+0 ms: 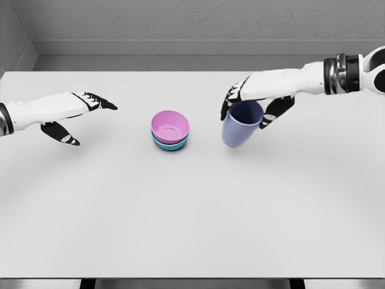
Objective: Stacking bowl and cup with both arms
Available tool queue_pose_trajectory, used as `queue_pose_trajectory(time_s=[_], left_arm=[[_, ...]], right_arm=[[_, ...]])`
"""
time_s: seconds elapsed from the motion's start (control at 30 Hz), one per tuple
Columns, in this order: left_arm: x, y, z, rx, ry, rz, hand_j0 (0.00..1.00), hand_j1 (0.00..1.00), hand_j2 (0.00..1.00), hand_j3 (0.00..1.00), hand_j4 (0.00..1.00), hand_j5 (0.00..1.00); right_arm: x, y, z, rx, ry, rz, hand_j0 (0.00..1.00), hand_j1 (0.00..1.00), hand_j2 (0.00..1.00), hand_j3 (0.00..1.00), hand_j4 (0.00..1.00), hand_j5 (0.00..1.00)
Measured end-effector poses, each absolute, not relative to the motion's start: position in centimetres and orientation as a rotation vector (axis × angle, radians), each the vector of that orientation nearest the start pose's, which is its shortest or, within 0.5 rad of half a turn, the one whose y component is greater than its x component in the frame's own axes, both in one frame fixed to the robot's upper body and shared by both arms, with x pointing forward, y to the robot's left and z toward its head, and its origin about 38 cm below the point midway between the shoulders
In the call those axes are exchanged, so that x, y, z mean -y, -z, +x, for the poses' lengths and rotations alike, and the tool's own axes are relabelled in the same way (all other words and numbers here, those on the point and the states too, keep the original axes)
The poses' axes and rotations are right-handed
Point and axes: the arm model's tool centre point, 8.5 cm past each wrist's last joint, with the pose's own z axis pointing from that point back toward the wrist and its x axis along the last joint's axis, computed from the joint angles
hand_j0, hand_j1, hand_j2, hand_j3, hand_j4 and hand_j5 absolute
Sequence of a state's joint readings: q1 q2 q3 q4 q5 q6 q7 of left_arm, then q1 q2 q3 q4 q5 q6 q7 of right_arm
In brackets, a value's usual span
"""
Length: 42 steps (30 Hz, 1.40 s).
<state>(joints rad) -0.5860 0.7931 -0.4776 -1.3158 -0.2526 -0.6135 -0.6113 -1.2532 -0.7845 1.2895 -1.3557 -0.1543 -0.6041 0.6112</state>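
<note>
A pink bowl [170, 126] sits nested in a teal bowl [170, 144] near the middle of the table. To its right a lavender cup [240, 124] hangs tilted, its mouth toward the upper right, with my right hand [255, 103] shut on its rim. The cup is apart from the bowls by a small gap. My left hand [81, 117] hovers at the left of the table, fingers spread and holding nothing, well away from the bowls.
The white table [192, 217] spans the whole view, with its front edge at the bottom. A grey wall rises behind the far edge.
</note>
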Motion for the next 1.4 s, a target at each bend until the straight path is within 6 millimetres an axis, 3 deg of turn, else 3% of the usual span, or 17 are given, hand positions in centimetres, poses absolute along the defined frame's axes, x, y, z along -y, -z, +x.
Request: queue_pose_trajectory(time_s=[0.53,1.17,1.4], left_arm=[[-34.4,-20.9,44.3,1.423,1.875,0.313,1.00,1.00,1.00,1.00,1.00,1.00],[-34.5,-20.7,44.2,1.417,1.875,0.312,1.00,1.00,1.00,1.00,1.00,1.00],[-34.5,-20.8,44.3,1.418,1.875,0.313,1.00,1.00,1.00,1.00,1.00,1.00]], right_arm=[[18.0,-30.5,46.8,-1.938,2.980,-0.060,0.67,0.67,0.67,0.67,0.67,0.67],[16.1,-33.9,47.4,-1.930,2.910,0.012,0.67,0.67,0.67,0.67,0.67,0.67],[15.1,-34.1,47.6,-1.922,2.902,0.002,0.67,0.67,0.67,0.67,0.67,0.67]])
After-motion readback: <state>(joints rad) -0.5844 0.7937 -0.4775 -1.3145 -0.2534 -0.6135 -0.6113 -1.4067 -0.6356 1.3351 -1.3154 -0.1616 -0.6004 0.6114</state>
